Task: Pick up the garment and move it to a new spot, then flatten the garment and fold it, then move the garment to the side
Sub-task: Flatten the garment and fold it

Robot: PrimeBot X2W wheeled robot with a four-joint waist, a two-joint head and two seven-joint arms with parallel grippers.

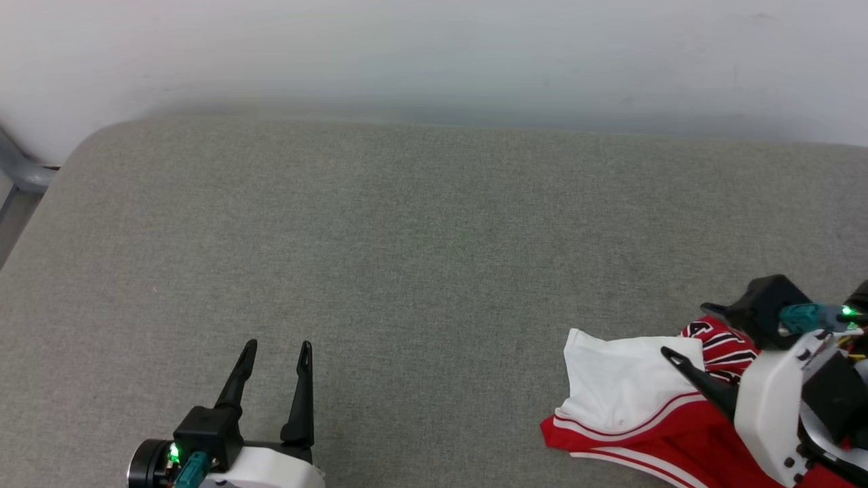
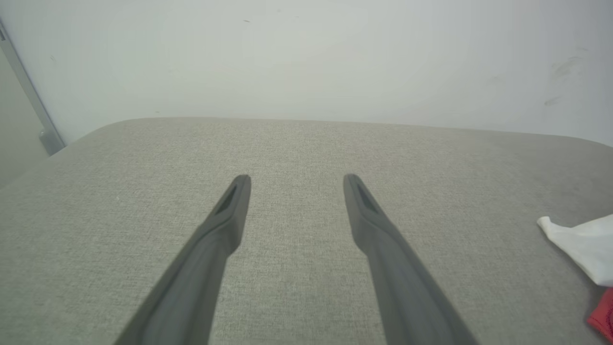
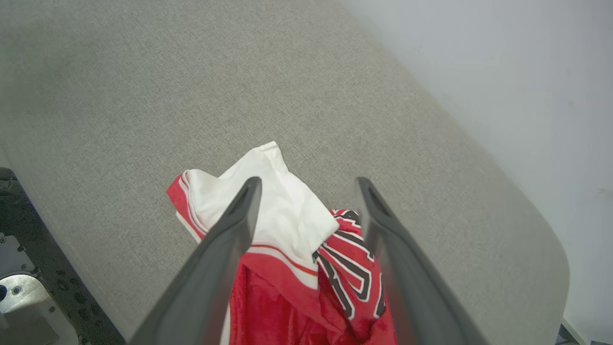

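The garment (image 1: 627,386) lies crumpled at the near right of the grey cushion (image 1: 434,257), a white sleeve on top of red cloth with striped trim and black, white-outlined lettering. My right gripper (image 1: 685,330) hovers over it, open, its fingers pointing left across the heap. In the right wrist view the garment (image 3: 287,218) sits under and between the spread fingers of that gripper (image 3: 307,181), which hold nothing. My left gripper (image 1: 278,346) stands open at the near left, above bare cushion. The left wrist view shows this gripper (image 2: 297,177) empty, with a corner of the garment (image 2: 584,244) far to the right.
A pale wall (image 1: 434,54) runs along the cushion's far edge. A grey metal post (image 1: 20,169) stands past the rounded far-left corner. Part of my dark base (image 3: 19,287) shows below the cushion's near edge in the right wrist view.
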